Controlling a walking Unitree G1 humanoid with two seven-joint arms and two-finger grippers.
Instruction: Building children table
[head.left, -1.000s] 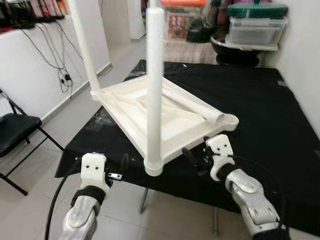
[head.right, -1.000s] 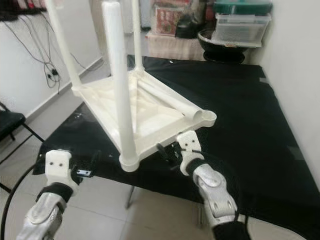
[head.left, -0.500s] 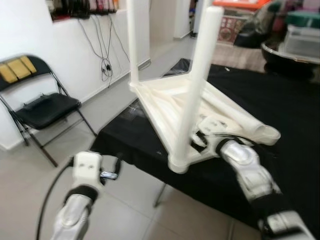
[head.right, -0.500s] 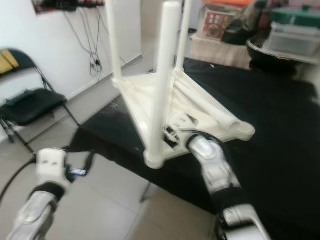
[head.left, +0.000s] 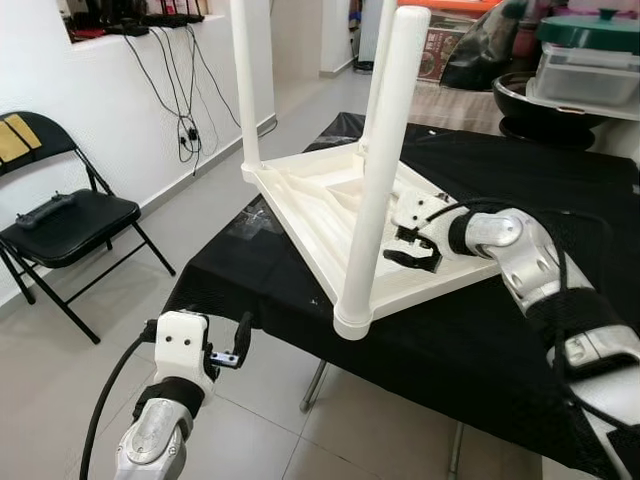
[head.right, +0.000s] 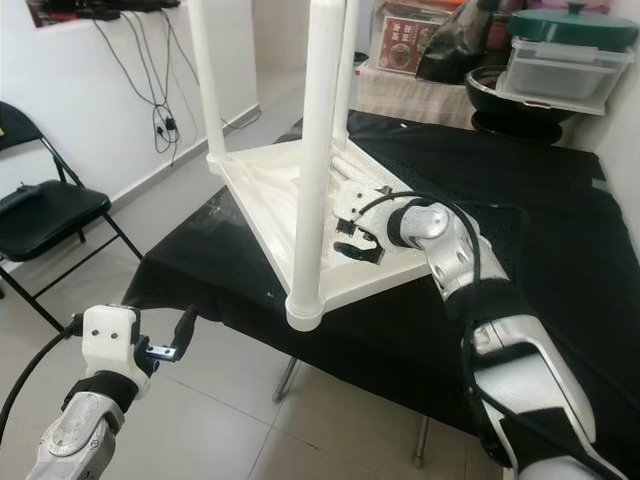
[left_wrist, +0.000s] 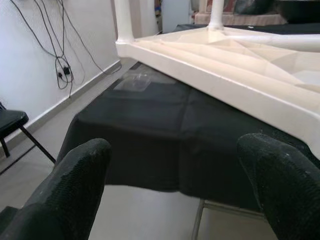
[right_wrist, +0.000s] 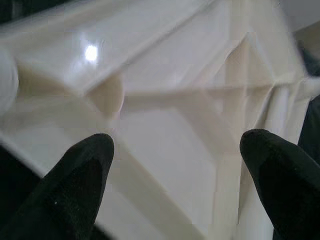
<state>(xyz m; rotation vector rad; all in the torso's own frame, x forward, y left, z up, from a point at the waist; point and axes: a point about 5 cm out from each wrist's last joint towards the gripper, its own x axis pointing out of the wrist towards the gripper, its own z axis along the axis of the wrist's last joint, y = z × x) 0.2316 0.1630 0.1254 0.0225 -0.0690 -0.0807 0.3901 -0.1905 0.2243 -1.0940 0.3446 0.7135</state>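
The white plastic children's table (head.left: 310, 205) lies upside down on a black-covered table (head.left: 520, 330). Three white legs stand up from it, the nearest leg (head.left: 383, 170) at its front corner. My right gripper (head.left: 412, 250) reaches over the ribbed underside just behind that leg, open, with nothing between its fingers. In the right wrist view its fingertips (right_wrist: 85, 165) frame the white ribs (right_wrist: 165, 120). My left gripper (head.left: 238, 345) hangs low in front of the black table's edge, over the floor, open; the left wrist view looks between its fingertips (left_wrist: 80, 170) at the tabletop's rim (left_wrist: 225, 75).
A black folding chair (head.left: 65, 215) stands on the tiled floor to the left, below cables hanging on the white wall. Beyond the table's far right are a black bowl (head.left: 530, 100) and a clear box with a green lid (head.left: 585, 70).
The head view has shifted. My right gripper has moved from the front edge of the tabletop up onto its underside behind the near leg. The left gripper stays low.
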